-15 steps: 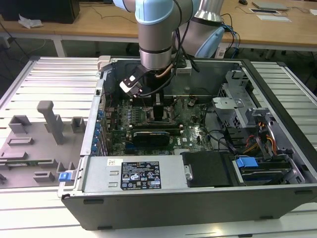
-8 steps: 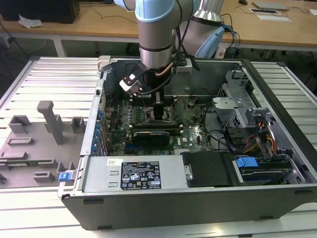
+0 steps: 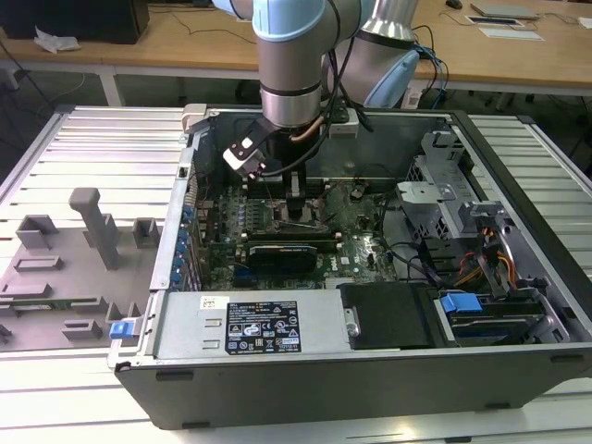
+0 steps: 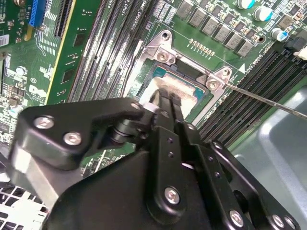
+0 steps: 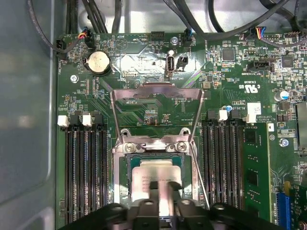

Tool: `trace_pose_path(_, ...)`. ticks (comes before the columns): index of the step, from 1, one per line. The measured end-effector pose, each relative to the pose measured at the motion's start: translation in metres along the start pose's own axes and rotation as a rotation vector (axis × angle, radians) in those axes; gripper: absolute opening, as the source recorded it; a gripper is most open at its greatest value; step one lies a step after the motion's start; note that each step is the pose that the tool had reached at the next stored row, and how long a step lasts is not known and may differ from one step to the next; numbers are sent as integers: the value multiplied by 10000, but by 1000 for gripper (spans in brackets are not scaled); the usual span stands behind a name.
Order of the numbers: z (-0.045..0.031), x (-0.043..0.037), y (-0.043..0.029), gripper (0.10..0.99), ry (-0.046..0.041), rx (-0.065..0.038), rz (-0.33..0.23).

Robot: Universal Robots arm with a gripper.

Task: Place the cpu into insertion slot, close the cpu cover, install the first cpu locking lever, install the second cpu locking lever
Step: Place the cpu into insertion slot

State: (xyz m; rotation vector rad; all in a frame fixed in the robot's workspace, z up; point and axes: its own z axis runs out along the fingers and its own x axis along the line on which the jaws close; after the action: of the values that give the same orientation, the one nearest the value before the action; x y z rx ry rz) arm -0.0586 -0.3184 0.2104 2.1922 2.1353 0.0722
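Claw point(image 5: 164, 186) is right down on the cpu point(image 5: 153, 172); can't tell whether it's clamped or let go. Cpu lies flat inside the slot point(image 5: 124, 178), metal top up; can't tell if it's fully bedded. Cover point(image 5: 156, 86) stands open on the far side of the slot from the claw. One thin lever point(image 4: 268, 101) is swung out over the memory slots point(image 5: 86, 172). Risks, my read: if the cpu is a hair skewed, any downward push bends pins. A sideways tug with the claw in contact would drag the chip across them. The cover looks free on its hinge, so a knock from the arm could drop it onto the claw. The lever is close enough to snag. Print: white silkscreen all over the board point(image 5: 230, 72), plus a white sticker point(image 3: 264, 326) on the grey box at the front of the case point(image 3: 370, 388), which sits on the slatted counter point(image 3: 92, 148). Not quoting any of it.
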Motion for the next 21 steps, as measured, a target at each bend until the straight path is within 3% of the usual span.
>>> trace_pose_path(2,-1,0,0,106,0,1,0)
trace_pose_path(6,-1,1,36,106,-1,2,0)
trace_pose_path(9,-72,-1,44,106,1,0,0)
trace_pose_path(15,-329,-5,67,106,1,-9,-1)
trace_pose_path(18,-520,-6,83,106,1,-39,2)
trace_pose_path(19,-551,-4,87,106,3,-61,1)
trace_pose_path(21,-556,-2,87,106,104,-112,13)
